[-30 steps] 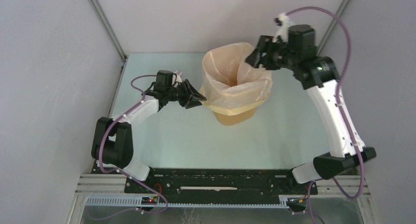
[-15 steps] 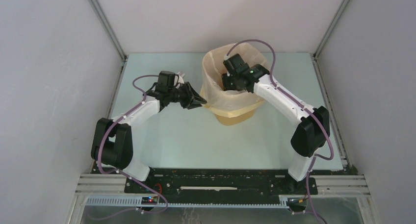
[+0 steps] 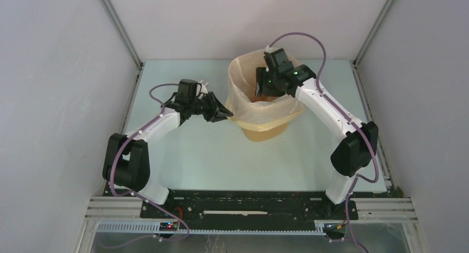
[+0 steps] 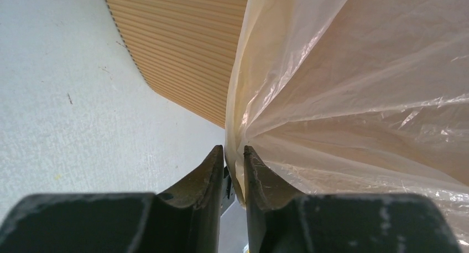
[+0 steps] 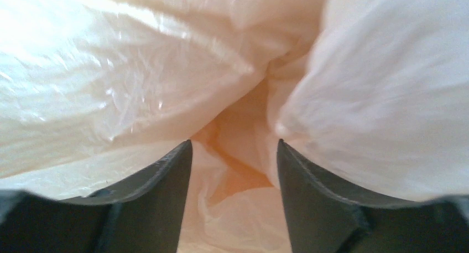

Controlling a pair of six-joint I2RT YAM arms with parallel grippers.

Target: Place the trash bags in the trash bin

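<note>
The yellow-orange trash bin [image 3: 265, 132] stands upright mid-table, its slitted side in the left wrist view [image 4: 182, 48]. The translucent trash bag [image 3: 243, 95] lines it, its pale yellow rim folded over the bin's edge. My left gripper [image 3: 225, 114] is at the bin's left side, shut on a pinch of the bag's rim [image 4: 234, 153]. My right gripper [image 3: 259, 91] reaches down inside the bag's mouth, jaws open and empty. In the right wrist view its fingers [image 5: 166, 181] point at crumpled bag film [image 5: 238, 125].
Grey enclosure walls stand on the left, right and back. The pale table surface [image 3: 221, 159] lies bare in front of the bin. The arm bases sit on the black rail [image 3: 249, 206] at the near edge.
My right arm swung from above the bin's right rim down into the bag's mouth, then rose slightly. My left gripper has kept its hold on the bag rim.
</note>
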